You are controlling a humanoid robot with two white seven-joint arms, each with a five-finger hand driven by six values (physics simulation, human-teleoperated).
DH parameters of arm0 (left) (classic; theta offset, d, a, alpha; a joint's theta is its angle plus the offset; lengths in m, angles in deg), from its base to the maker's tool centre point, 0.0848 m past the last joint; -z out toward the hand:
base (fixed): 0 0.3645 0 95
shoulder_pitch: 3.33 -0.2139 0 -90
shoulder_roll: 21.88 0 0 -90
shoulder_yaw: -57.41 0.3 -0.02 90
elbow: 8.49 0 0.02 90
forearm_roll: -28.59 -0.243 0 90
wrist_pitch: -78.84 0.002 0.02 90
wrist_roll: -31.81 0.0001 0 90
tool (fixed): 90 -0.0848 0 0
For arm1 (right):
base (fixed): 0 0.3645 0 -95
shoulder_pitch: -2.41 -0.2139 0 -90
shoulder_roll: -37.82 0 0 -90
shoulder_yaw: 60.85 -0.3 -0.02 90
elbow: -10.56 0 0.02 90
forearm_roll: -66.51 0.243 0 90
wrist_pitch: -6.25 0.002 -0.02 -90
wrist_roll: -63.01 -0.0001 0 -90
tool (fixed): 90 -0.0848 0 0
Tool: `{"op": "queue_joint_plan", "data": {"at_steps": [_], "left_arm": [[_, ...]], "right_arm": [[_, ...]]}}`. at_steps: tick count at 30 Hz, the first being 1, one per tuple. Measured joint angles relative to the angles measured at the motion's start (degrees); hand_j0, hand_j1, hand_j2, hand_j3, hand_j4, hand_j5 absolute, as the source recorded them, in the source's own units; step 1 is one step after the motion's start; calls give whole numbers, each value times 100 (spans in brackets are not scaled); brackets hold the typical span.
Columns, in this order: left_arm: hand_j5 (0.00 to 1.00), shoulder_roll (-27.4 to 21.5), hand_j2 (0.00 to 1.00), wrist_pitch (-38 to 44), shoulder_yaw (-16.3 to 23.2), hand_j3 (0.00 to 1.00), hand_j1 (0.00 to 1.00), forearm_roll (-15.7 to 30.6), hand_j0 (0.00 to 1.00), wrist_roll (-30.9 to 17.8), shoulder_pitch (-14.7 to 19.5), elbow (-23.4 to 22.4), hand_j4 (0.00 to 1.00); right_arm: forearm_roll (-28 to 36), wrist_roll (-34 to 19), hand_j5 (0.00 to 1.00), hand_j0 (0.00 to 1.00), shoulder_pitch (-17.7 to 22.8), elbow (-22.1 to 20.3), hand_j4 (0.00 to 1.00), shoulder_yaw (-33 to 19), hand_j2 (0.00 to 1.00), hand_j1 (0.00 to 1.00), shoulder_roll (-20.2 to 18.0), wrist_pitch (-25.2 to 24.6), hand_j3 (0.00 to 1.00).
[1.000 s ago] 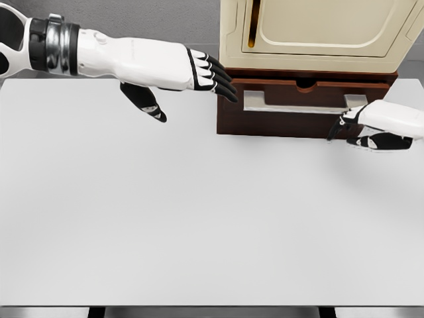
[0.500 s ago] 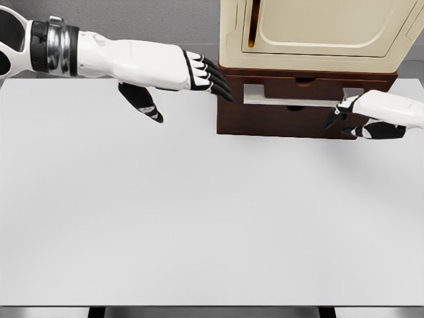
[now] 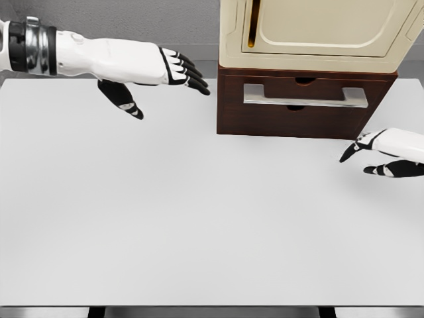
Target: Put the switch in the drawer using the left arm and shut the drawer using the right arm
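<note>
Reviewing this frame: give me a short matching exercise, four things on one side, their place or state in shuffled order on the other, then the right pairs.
Things:
1. left hand
2. right hand
3. drawer
4. cream appliance

Places or states:
A. pushed in flush, silver handle across its front
B. sits on top of the brown cabinet
C. fingers spread, holding nothing, above the table's far left part
D. low at the right edge, in front of and below the cabinet, off the drawer

Pairs: 1-C, 2-D, 3-A, 4-B
</note>
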Motion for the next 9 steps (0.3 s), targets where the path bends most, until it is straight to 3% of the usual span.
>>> {"op": "queue_joint_plan", "data": {"at_steps": [2,4,9], "left_arm": [[100,-8,100,0,20,100,100,-2,100,0,-9,-7,100],[100,-12,100,0,40,100,100,-2,100,0,-9,-11,100],[100,-15,100,0,189,100,100,-10,100,0,-18,-14,100]], "right_arm": [[-1,1,100,100,299,-381,100,-160,100,100,-82,-4,100],[-3,2,100,100,308,-654,100,-234,100,100,-125,-9,100],[-11,2,100,100,290,-889,100,-297,100,100,-161,-11,100]]}}
